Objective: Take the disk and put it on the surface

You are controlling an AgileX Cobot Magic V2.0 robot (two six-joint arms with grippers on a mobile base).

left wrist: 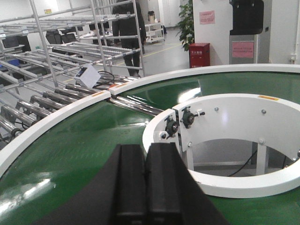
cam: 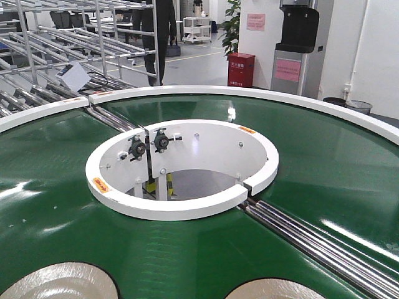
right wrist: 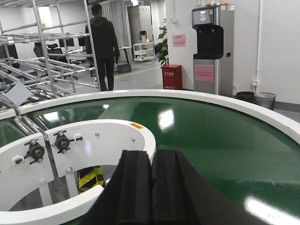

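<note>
1 disk point(cam: 56, 283) at 7 o'clock, 2nd disk point(cam: 274, 291) at 5 o'clock in front view: 2 total, pale, shiny, lying on green belt point(cam: 50, 205), well apart, both cut off by bottom edge. 1 white ring point(cam: 187, 208) mid-belt w/ 2 black bearings point(cam: 137, 147) on its inner wall at 10 o'clock. 2 pincers: left pincer point(left wrist: 145, 151) has 2 black fingers pressed together, nothing btwn, above belt; right pincer point(right wrist: 151, 155) same, fingers pressed together, empty. Bkgd at 12 o'clock: 1 person point(right wrist: 104, 42), 1 red box point(right wrist: 172, 77), 1 water dispenser point(right wrist: 213, 47); 2 bins point(right wrist: 266, 100) at 2 o'clock
</note>
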